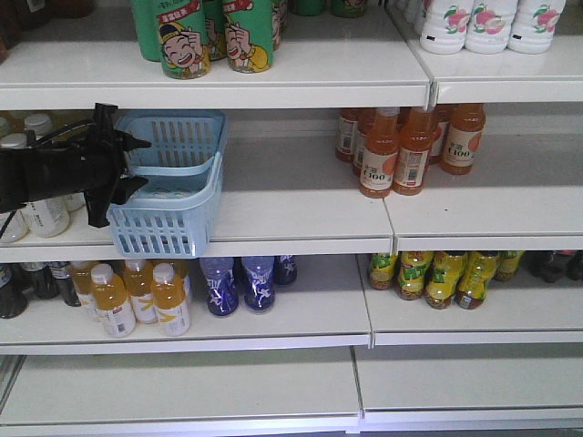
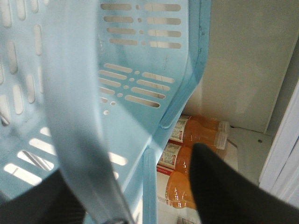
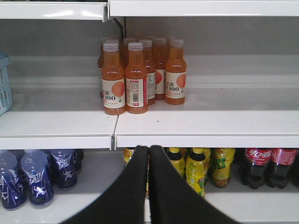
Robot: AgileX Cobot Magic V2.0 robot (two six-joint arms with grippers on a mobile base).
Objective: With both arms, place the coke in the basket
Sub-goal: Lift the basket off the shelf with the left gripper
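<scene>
The light blue basket (image 1: 173, 218) stands on the middle shelf at the left, its front bottom jutting past the shelf edge. My left gripper (image 1: 137, 162) reaches in from the left, one finger above and one below the basket's left rim. In the left wrist view the basket wall (image 2: 140, 70) and a thin handle run between the widely spread black fingers (image 2: 219, 186), so the left gripper (image 2: 131, 163) is open. My right gripper (image 3: 149, 148) is shut on nothing and hangs in front of the lower shelf. A sliver of the basket (image 3: 3, 84) shows at that view's left edge. The coke is on the lower shelf at the right.
Orange drink bottles (image 1: 401, 150) stand right of the basket on the middle shelf. The shelf below holds yellow juice bottles (image 1: 137, 296), blue bottles (image 1: 241, 282), yellow-green bottles (image 1: 437, 273) and dark cola bottles (image 3: 264, 165). Green cans (image 1: 209, 36) stand above. White bottles (image 1: 41, 214) stand behind my left arm.
</scene>
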